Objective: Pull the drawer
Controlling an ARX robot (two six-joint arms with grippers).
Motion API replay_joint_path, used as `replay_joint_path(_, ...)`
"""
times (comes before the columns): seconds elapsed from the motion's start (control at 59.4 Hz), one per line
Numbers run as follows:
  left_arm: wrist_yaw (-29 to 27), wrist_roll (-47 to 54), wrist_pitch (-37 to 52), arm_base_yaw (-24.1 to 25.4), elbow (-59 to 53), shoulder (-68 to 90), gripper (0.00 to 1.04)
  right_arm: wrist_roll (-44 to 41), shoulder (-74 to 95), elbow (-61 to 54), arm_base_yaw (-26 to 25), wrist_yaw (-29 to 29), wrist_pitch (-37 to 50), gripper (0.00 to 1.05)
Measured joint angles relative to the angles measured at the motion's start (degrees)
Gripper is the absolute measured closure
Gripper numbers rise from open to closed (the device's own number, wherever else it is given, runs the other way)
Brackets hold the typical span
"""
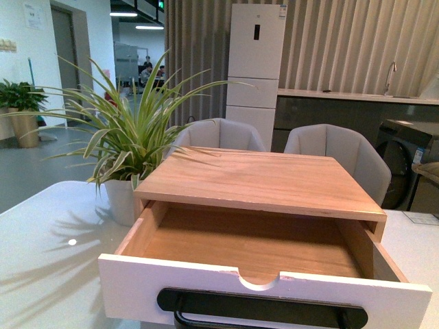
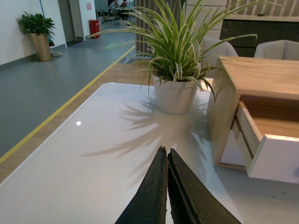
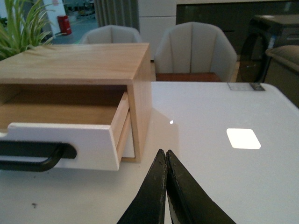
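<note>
The drawer point(image 1: 254, 260) is standing well out of its wooden case point(image 1: 260, 179) at six o'clock in the front view, its black handle point(image 1: 260, 312) facing the robot, so the pull is looking largely done; any further draw is calling for a straight, level tug on that handle. The left pincer point(image 2: 167, 186) is hovering over the white surface point(image 2: 93, 163), pressed closed and empty, with the plant point(image 2: 180, 60) at twelve o'clock beyond it. The right pincer point(image 3: 166, 186) is hovering likewise closed and empty, the drawer at ten o'clock.
</note>
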Motion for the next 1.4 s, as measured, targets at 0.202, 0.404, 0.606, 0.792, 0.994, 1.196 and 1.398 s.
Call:
replay_joint_path(0.202, -0.02, 0.02, -11.91, 0.00, 0.02, -11.10, 1.02, -0.04, -0.50, 0.00, 0.00, 0.00, 0.17, 1.03)
replay_joint_path(0.404, -0.02, 0.02, -12.33, 0.00, 0.02, -12.11, 1.02, -0.04, -0.57, 0.00, 0.00, -0.04, 0.17, 1.03)
replay_joint_path(0.606, -0.02, 0.00, -12.33, 0.00, 0.02, -12.13, 1.02, -0.04, -0.57, 0.00, 0.00, -0.02, 0.17, 1.03)
replay_joint_path(0.792, -0.02, 0.02, -12.33, 0.00, 0.02, -12.13, 0.66, -0.07, -0.57, -0.02, 0.00, -0.02, 0.17, 0.72)
replay_joint_path(0.994, -0.02, 0.02, -12.33, 0.00, 0.02, -12.13, 0.18, -0.07, -0.57, -0.02, 0.00, -0.02, 0.17, 0.24)
replay_joint_path(1.196, -0.02, 0.20, -12.35, 0.00, 0.02, -12.13, 0.07, -0.04, -0.57, -0.02, 0.00, -0.02, 0.17, 0.09)
replay_joint_path(1.398, -0.02, 0.17, -12.33, 0.00, 0.02, -12.13, 0.07, -0.07, -0.55, -0.02, 0.00, -0.02, 0.17, 0.09)
